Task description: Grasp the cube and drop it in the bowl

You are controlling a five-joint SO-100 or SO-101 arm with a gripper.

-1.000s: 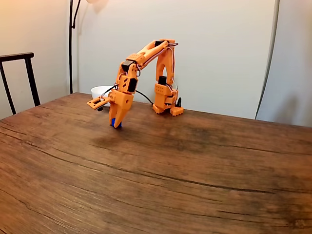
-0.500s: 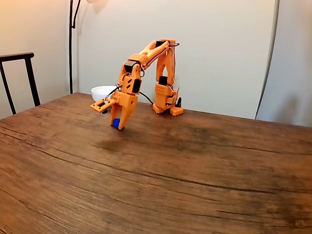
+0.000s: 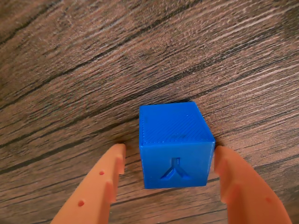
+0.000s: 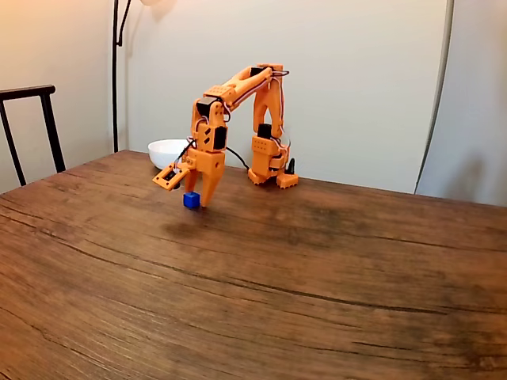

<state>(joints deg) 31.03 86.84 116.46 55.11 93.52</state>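
We see the gripper (image 4: 196,198) pointing down over the wooden table (image 4: 317,285), with the cube (image 4: 191,200) between its orange fingers (image 3: 98,186). The fixed view shows the cube resting on the tabletop, so we judge it not lifted. In the wrist view the cube (image 3: 174,144) sits between the two fingertips; the right one touches its side, while the left shows a thin gap near the tip, so the cube is not yet gripped. We call the gripper part open around the cube, not yet clamped on it. A small raised Y-like mark shows on the cube face toward the camera.

The bowl (image 4: 169,150) stands on the table behind the arm, to the left in the fixed view, near the base (image 4: 269,166) and well apart from the cube.

Step in hand, as we judge it: close the fingers on the cube to grasp it. To do it well we want steady squeeze pressure, since a shallow hold or a tilt could let the cube slip. Once it is held, raise it enough to clear the bowl rim, swing smoothly left and back, centre over the bowl, then open. A chair (image 4: 32,127) stands at far left, out of the way.
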